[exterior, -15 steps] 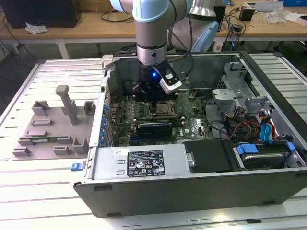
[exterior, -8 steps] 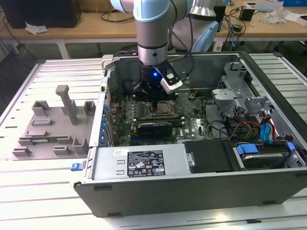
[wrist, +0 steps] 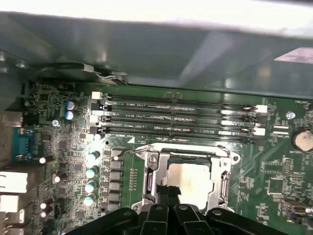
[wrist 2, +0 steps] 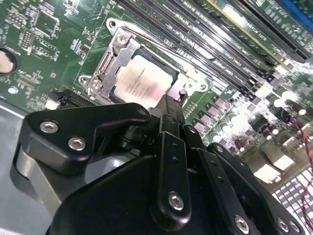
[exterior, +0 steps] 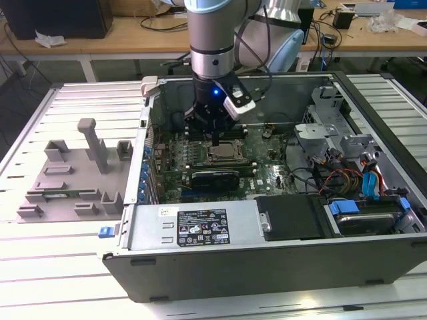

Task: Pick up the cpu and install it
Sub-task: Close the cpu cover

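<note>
Jaws pressed together over the socketed cpu (wrist 2: 145, 82) — second wrist view: bare silver top; exterior view: open case (exterior: 200, 230)

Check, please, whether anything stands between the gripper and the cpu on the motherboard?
Nothing visible does. The cpu lies bare inside the socket frame, and the gripper hangs just above its edge. The memory slots run beside the socket, not across the way.
</note>
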`<state>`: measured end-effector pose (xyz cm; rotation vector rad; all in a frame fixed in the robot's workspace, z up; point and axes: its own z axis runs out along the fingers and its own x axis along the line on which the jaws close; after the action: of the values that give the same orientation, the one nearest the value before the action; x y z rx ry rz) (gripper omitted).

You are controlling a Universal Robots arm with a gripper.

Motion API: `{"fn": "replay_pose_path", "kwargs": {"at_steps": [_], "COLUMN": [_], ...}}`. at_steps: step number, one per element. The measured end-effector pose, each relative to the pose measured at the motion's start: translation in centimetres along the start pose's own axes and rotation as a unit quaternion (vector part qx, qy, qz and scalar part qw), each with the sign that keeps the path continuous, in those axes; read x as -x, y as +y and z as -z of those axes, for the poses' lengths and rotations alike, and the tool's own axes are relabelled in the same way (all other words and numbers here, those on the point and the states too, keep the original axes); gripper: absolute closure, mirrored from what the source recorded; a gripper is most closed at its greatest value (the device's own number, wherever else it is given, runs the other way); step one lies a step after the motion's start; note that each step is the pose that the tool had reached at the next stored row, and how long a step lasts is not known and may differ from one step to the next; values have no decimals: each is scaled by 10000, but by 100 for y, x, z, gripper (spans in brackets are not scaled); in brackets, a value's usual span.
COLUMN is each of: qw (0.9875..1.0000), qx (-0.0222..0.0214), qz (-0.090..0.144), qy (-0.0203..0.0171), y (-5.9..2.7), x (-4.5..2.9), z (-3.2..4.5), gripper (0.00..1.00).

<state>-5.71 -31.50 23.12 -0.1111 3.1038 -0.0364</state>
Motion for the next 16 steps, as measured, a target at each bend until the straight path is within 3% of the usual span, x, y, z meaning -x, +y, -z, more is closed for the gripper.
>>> {"fn": "replay_pose_path", "kwargs": {"at_steps": [4,12,16], "qw": [10000,10000,10000], "qx": [-1,-2,-2], "qz": [1,0,0], "qy": [-1,0,0], "y": [0,-17,-43], "x": [1,239,258], "z": [13,5,4], "gripper": [89,89,89]}}
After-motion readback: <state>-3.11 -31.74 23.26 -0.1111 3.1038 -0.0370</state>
